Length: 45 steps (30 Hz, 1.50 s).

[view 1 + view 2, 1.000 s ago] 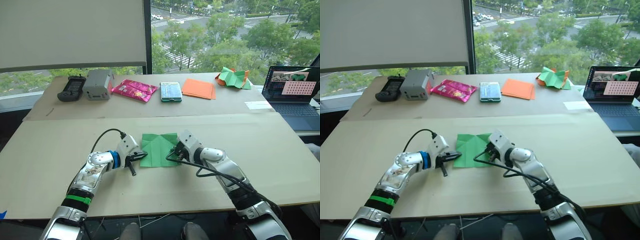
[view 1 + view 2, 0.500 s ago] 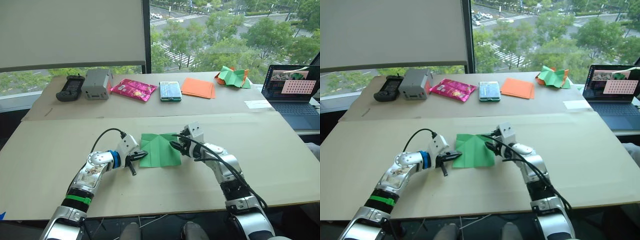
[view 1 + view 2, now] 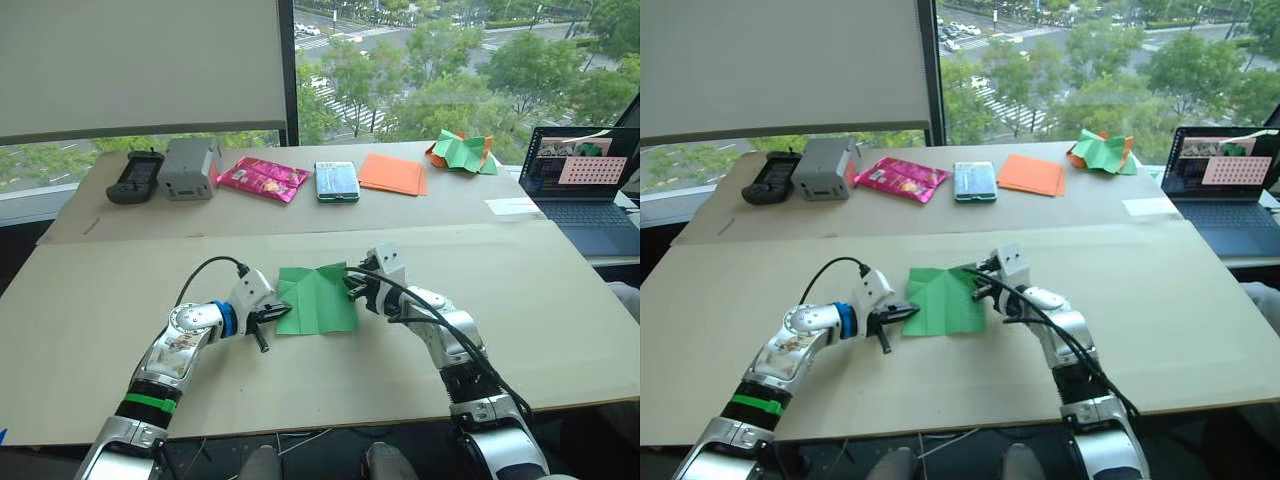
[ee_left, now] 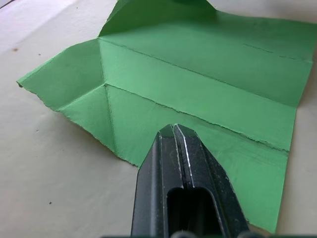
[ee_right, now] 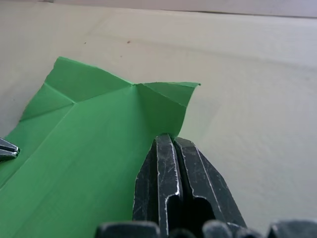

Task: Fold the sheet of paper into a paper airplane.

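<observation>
Left wrist view shows the left hand (image 4: 174,130) with fingers pressed together, tips on the near edge of the sheet of paper (image 4: 198,79). The right hand (image 5: 168,140), fingers together, meets its opposite edge; the creased sheet lies on the bench (image 3: 90,300) between both hands.

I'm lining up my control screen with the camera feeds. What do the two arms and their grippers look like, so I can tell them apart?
The left gripper and the right gripper each have two black tapered fingers on a white wrist block. Both arms are silver-grey with black joints. The left arm carries a blue ring near the wrist and a green band lower down. A black cable loops over each forearm.
</observation>
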Each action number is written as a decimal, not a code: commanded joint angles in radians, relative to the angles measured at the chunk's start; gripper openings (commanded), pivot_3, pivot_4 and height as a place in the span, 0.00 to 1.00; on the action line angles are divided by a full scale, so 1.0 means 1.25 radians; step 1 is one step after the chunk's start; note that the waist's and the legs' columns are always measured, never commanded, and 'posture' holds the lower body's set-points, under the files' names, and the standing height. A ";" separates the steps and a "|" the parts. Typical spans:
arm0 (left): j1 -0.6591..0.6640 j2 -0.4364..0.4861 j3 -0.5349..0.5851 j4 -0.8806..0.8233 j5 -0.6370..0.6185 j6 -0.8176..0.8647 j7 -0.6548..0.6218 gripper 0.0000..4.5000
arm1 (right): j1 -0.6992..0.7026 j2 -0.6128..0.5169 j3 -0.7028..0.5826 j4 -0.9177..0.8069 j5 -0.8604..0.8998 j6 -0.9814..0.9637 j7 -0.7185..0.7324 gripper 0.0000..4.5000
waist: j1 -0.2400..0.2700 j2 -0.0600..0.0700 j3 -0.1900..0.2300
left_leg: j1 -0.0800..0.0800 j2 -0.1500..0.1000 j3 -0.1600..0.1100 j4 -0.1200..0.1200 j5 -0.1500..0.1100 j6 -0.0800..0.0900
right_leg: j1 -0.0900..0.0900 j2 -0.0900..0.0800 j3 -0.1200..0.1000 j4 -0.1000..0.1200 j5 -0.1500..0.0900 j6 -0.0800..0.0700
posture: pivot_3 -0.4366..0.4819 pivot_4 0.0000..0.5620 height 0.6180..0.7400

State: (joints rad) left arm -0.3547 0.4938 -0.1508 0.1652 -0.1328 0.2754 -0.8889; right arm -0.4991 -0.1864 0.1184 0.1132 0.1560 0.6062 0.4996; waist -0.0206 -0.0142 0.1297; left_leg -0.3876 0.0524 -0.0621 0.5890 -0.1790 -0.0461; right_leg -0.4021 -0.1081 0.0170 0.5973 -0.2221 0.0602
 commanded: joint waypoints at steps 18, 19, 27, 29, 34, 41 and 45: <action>0.059 0.067 0.109 -0.230 -0.137 0.179 0.007 0.00 | 0.108 -0.189 0.317 -0.277 -0.371 -0.274 0.031 0.01 | 0.006 -0.004 0.003 | 0.001 0.000 0.000 0.001 -0.004 -0.006 | -0.002 0.000 0.000 -0.002 0.000 0.000 | 0.48 0.27 0.72; 0.044 0.064 0.101 -0.217 -0.133 0.178 0.006 0.00 | 0.104 -0.196 0.327 -0.275 -0.389 -0.275 0.039 0.01 | 0.007 -0.005 0.003 | 0.001 0.000 0.000 0.001 -0.003 -0.006 | -0.002 0.000 0.000 -0.002 0.000 0.000 | 0.48 0.27 0.72; -0.083 0.036 0.006 -0.073 -0.078 0.123 -0.032 0.00 | 0.084 -0.202 0.367 -0.279 -0.478 -0.208 0.099 0.01 | 0.007 -0.005 0.004 | 0.000 0.000 0.000 0.001 -0.001 -0.001 | -0.001 0.000 0.000 -0.002 0.000 0.000 | 0.48 0.27 0.72; -0.111 0.031 -0.015 -0.036 -0.062 0.104 -0.043 0.00 | 0.081 -0.201 0.375 -0.282 -0.499 -0.203 0.105 0.01 | 0.007 -0.005 0.004 | 0.000 0.000 0.000 0.001 0.000 0.000 | 0.000 0.000 0.000 -0.002 0.000 0.000 | 0.48 0.27 0.72; -0.157 0.018 -0.049 0.037 -0.025 0.058 -0.061 0.00 | 0.085 -0.188 0.372 -0.283 -0.524 -0.194 0.116 0.01 | 0.007 -0.005 0.004 | 0.000 0.000 0.000 0.001 0.000 0.000 | 0.000 0.000 0.000 -0.001 0.000 0.000 | 0.48 0.27 0.72; -0.201 -0.009 -0.091 0.113 0.027 -0.006 -0.084 0.00 | 0.091 -0.175 0.368 -0.292 -0.553 -0.175 0.132 0.01 | 0.008 -0.005 0.004 | 0.000 0.000 0.000 0.001 0.000 0.000 | 0.000 0.000 0.000 -0.001 0.000 0.000 | 0.48 0.27 0.72; -0.216 -0.019 -0.108 0.156 0.056 -0.041 -0.092 0.00 | 0.092 -0.168 0.366 -0.301 -0.563 -0.164 0.143 0.01 | 0.007 -0.005 0.004 | 0.000 0.000 0.000 0.001 0.000 0.000 | 0.000 0.000 0.000 -0.001 0.000 0.000 | 0.48 0.27 0.72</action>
State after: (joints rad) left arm -0.5940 0.4750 -0.2775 0.3533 -0.0798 0.2569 -0.9966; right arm -0.3799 -0.4055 0.5842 -0.2149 -0.5383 0.3903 0.6736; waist -0.0116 -0.0210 0.1342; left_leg -0.3880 0.0523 -0.0620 0.5904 -0.1789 -0.0461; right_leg -0.4017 -0.1082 0.0165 0.5965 -0.2222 0.0602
